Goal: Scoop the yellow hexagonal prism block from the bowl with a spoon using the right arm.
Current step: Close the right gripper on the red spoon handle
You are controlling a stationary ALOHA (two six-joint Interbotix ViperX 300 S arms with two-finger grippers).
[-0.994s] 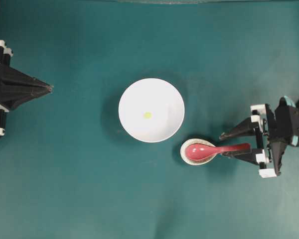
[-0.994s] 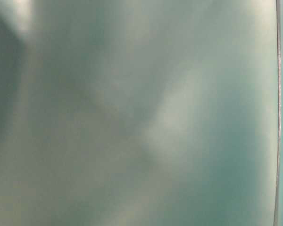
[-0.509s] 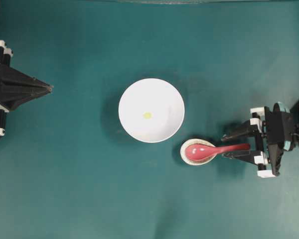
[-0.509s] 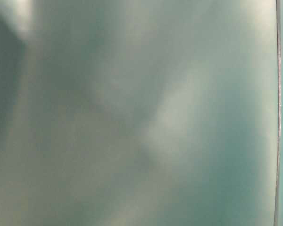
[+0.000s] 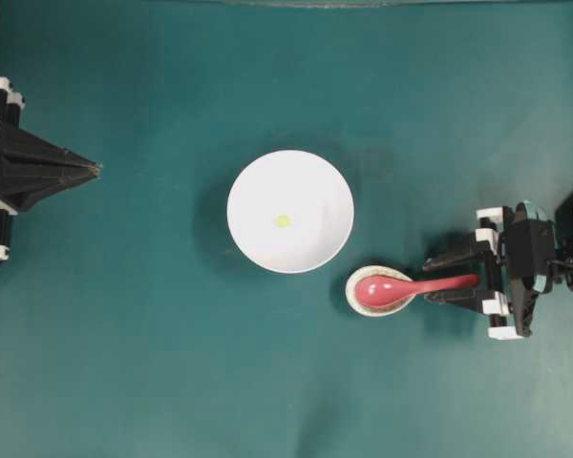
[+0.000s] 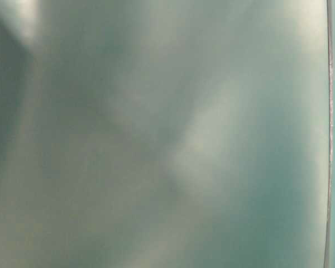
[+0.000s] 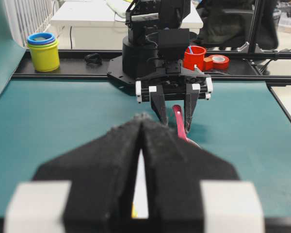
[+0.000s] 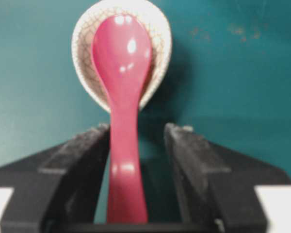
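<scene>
My right pincer (image 5: pixel 439 279) has sunk toward the teal table since a second ago, and its open black fingers (image 8: pixel 77 160) now straddle the short handle of the glossy red-pink soup spoon (image 5: pixel 406 286), which earlier too showed between them, closer to the near finger.

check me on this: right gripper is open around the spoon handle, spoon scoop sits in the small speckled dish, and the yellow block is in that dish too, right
Not quite: the yellow block lies in the white bowl, as the overhead view shows. The rest holds: the open right gripper straddles the spoon handle, scoop in the speckled dish.
</scene>
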